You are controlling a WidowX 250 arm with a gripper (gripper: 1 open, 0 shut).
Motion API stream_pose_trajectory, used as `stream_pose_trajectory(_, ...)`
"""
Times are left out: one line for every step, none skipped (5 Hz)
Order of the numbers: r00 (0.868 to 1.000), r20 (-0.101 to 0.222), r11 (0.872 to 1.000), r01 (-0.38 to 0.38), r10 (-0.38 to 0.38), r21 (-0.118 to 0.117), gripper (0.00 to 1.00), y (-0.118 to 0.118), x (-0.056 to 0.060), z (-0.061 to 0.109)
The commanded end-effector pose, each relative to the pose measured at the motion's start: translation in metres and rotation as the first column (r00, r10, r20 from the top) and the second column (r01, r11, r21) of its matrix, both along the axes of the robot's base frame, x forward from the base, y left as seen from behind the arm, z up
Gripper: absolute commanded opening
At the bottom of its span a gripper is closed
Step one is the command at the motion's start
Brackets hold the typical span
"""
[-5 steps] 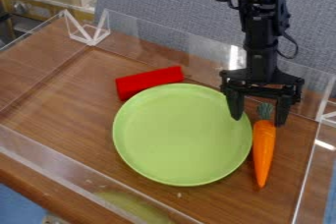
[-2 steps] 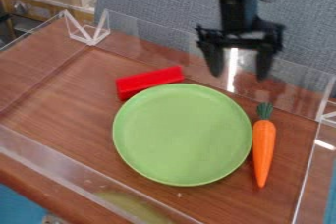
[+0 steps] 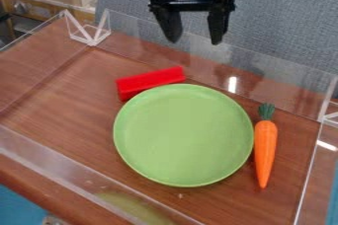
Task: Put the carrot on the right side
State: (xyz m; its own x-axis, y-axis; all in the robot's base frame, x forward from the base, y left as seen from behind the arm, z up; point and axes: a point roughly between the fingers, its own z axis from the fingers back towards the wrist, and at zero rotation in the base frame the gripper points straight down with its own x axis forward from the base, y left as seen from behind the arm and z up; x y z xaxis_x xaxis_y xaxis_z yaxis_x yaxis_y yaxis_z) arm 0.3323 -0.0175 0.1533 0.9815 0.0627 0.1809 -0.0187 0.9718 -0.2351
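The orange carrot [image 3: 264, 152] with its dark green top lies on the wooden table just right of the green plate [image 3: 183, 133], tip pointing toward the front edge. My gripper [image 3: 192, 25] hangs high above the table's back, up and left of the carrot and well apart from it. Its two black fingers [image 3: 169, 24] are spread wide with nothing between them.
A red rectangular block [image 3: 148, 81] lies behind the plate at its upper left edge. Clear acrylic walls [image 3: 311, 185] fence the table. A white triangular bracket [image 3: 90, 35] sits at the back left.
The gripper has risen from just above the carrot's top and moved left and up toward the back. The carrot stays where it lay, beside the plate.
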Motion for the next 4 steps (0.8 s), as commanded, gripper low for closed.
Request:
stream_pose_trajectory(0.996,0.081,0.999,0.024,-0.025,0.024,1.0,-0.004,0.001,0.015)
stream_pose_trajectory(0.997,0.07,0.999,0.029,-0.031,0.035,1.0,-0.005,0.004,0.005)
stream_pose_trajectory(0.998,0.058,0.998,0.034,-0.037,0.046,1.0,-0.005,0.008,-0.005)
stream_pose_trajectory(0.997,0.059,0.997,0.049,-0.053,0.062,1.0,-0.008,0.013,-0.014)
